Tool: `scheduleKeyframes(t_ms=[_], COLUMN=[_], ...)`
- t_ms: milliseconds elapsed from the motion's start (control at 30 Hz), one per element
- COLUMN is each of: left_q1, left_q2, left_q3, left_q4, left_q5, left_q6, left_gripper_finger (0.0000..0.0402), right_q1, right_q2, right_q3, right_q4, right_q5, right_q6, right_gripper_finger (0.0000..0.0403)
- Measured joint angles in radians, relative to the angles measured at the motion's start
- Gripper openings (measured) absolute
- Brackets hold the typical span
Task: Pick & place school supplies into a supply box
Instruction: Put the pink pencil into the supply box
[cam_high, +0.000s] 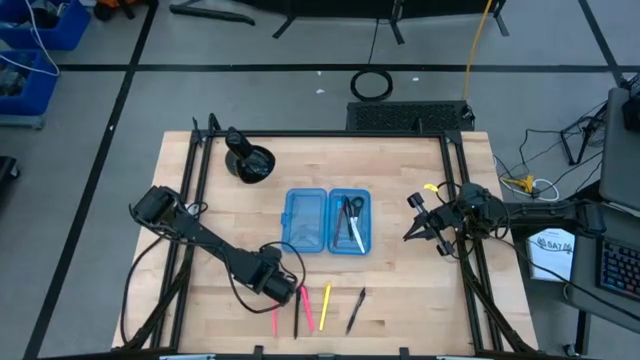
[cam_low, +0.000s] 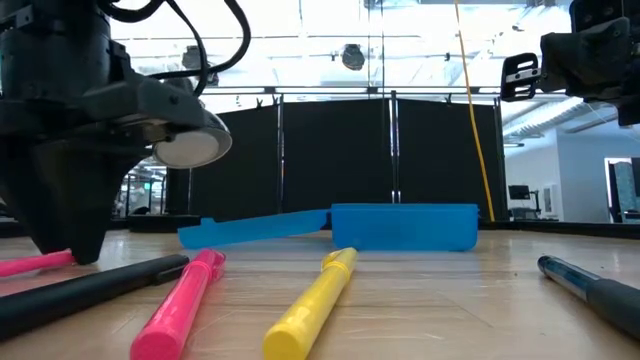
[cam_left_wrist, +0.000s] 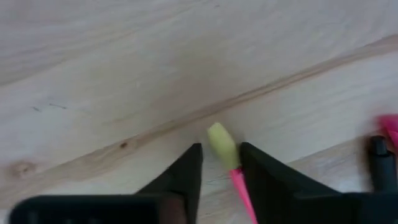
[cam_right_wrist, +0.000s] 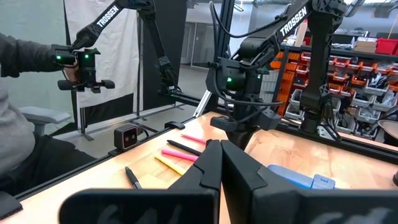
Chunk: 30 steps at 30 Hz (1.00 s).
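A thin pink pencil (cam_left_wrist: 239, 186) with a pale eraser end (cam_left_wrist: 221, 144) lies near the table's front edge, left of a dark pen (cam_high: 296, 318), a pink marker (cam_high: 305, 308), a yellow marker (cam_high: 325, 307) and a black pen (cam_high: 355, 310). My left gripper (cam_left_wrist: 221, 157) points down over the pencil, open, one finger on each side just behind the eraser. The blue supply box (cam_high: 328, 220) lies open at mid-table, with scissors (cam_high: 350, 220) in its right half. My right gripper (cam_high: 425, 225) waits shut at the right edge. My left gripper comes from above with its fingers (cam_left_wrist: 189, 174) across the pink pencil's eraser end, which lies flat on the table. A gap shows between the fingers and the pencil's shaft (cam_left_wrist: 236, 180); I cannot tell whether either finger touches it.
A black desk lamp (cam_high: 250, 162) stands at the far left of the table. Dark frame rails (cam_high: 190, 200) run along both sides. In the right wrist view a person's hand (cam_right_wrist: 71, 68) holds a control handle beyond the table.
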Motion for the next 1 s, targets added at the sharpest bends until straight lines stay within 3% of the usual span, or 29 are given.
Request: scheduleKeyframes(t_ms=[133,267,567,733,1000], left_q1=[0.000,-0.003,-0.017,-0.023,-0.048], left_q2=[0.000,0.000,-0.024,-0.070,-0.154], left_q3=[-0.001,-0.001,0.072,0.171,0.338], left_q4=[-0.002,0.002,-0.098,-0.211,-0.426], left_q5=[0.006,0.006,-0.005,-0.037,-0.272], left_q6=[0.027,0.050,0.078,0.110,0.144], left_gripper_finger=[0.0054,0.0021,0.0035,0.0019,0.0023], right_q1=[0.000,0.000,0.000,0.000,0.000], right_q2=[0.000,0.000,0.000,0.000,0.002], right_q3=[0.000,0.000,0.000,0.000,0.000], right_q4=[0.000,0.000,0.000,0.001,-0.002], right_q5=[0.000,0.001,0.002,0.002,0.002], right_q6=[-0.002,-0.025,-0.027,-0.027,-0.024], right_gripper_finger=[0.0000,0.0000,0.0000,0.0000,0.0000])
